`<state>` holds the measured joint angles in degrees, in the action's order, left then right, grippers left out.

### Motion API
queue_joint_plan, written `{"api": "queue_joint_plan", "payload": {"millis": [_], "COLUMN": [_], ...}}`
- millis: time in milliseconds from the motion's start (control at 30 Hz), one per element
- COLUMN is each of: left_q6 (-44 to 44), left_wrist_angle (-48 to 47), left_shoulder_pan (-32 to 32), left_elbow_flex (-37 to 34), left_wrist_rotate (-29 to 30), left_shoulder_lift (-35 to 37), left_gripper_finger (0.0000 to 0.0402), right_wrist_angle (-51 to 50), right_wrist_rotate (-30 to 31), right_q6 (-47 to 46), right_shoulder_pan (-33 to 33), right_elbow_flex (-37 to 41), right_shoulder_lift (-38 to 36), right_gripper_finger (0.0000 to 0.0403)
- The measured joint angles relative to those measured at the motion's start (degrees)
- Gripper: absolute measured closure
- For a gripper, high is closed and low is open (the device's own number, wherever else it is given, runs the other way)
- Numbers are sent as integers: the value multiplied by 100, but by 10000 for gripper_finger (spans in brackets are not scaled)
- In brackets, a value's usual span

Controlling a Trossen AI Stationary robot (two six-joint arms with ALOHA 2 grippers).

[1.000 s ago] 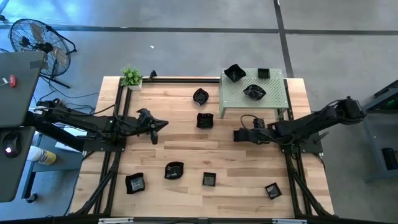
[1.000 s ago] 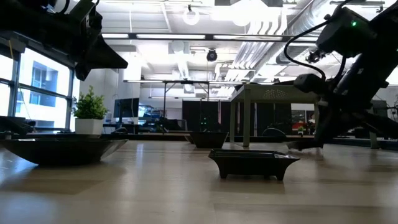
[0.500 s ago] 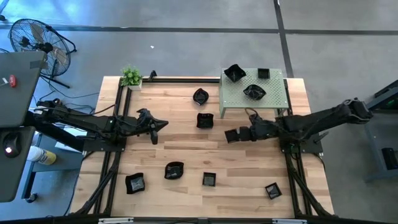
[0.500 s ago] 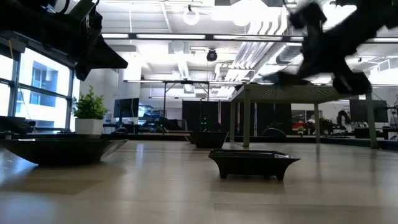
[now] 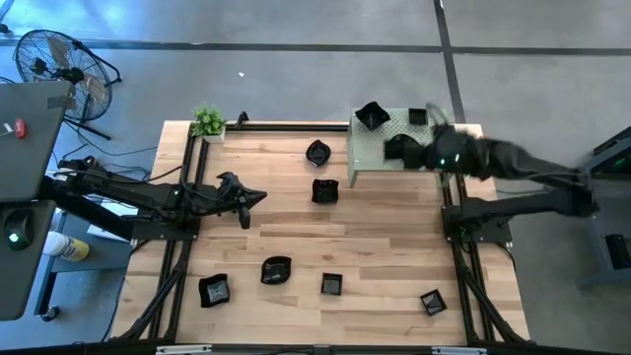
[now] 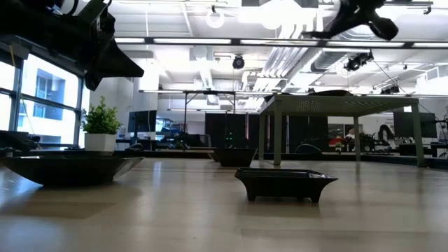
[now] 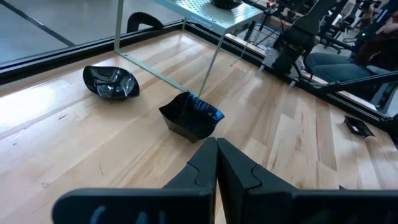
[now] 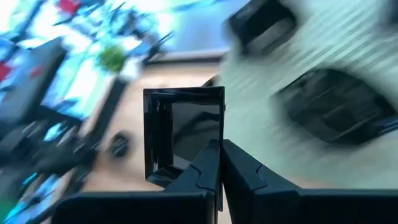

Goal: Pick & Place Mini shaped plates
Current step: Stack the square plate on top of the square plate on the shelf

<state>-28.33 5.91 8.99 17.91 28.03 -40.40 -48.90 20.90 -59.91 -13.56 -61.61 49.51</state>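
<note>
My right gripper [image 5: 401, 148] hovers over the pale green perforated stand [image 5: 435, 160] at the table's far right, shut on a small square black plate [image 8: 184, 133]. Three other black plates rest on the stand, among them a wavy one [image 5: 372, 115] and a square one [image 5: 418, 116]. More black plates sit on the wood: two mid-table [image 5: 317, 152] [image 5: 325, 190] and several along the near edge [image 5: 276, 268] [image 5: 332, 284]. My left gripper [image 5: 246, 200] waits shut above the table's left half, touching nothing. My right gripper pinches the square plate by one rim edge [image 8: 208, 148] between its two fingers. The plate is lifted clear above the stand and stands tilted on edge ahead of the fingers, its hollow side toward the wrist camera.
A small potted plant [image 5: 208, 121] stands at the far left corner. Black frame rails run along the table's left and right sides. Further plates lie at the near left [image 5: 214, 290] and the near right [image 5: 432, 302]. Bare wood shows in the table's middle.
My right gripper has risen from low over the table's middle right, carrying the square plate, and swung toward the far edge until it stands over the green stand. The plate has gone up with it, clear of the wood.
</note>
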Motion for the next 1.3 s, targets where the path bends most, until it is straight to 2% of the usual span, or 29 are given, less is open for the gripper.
{"api": "queue_joint_plan", "payload": {"millis": [133,233,333,467,567,667,800,1300], "left_q6": [10,96,100,102,104,102,102,105], "left_wrist_angle": [0,4,6,9,7,9,1,-2], "left_shoulder_pan": [0,0,0,2,2,2,2,2], "left_elbow_flex": [-1,-2,-2,-2,-2,-2,-2,-2], "left_wrist_rotate": [0,-28,-78,-227,-291,-302,-302,-302], "left_shoulder_lift": [0,0,0,0,0,0,2,2], "left_gripper_finger": [401,401,401,401,401,401,401,401], "right_wrist_angle": [-184,-185,-214,-175,-118,-8,113,71], "right_wrist_rotate": [-596,-1236,-1595,-1947,-2088,-2237,-2221,-1226], "right_q6": [1050,1779,2421,2896,3159,3341,3448,3573], "right_shoulder_pan": [-1475,-2465,-3356,-4330,-4802,-5079,-5132,-4857], "right_elbow_flex": [-374,-528,-621,-717,-717,-717,-717,-717], "right_shoulder_lift": [205,615,1126,1659,1935,2097,2251,2506], "right_gripper_finger": [400,400,401,401,401,401,401,400]}}
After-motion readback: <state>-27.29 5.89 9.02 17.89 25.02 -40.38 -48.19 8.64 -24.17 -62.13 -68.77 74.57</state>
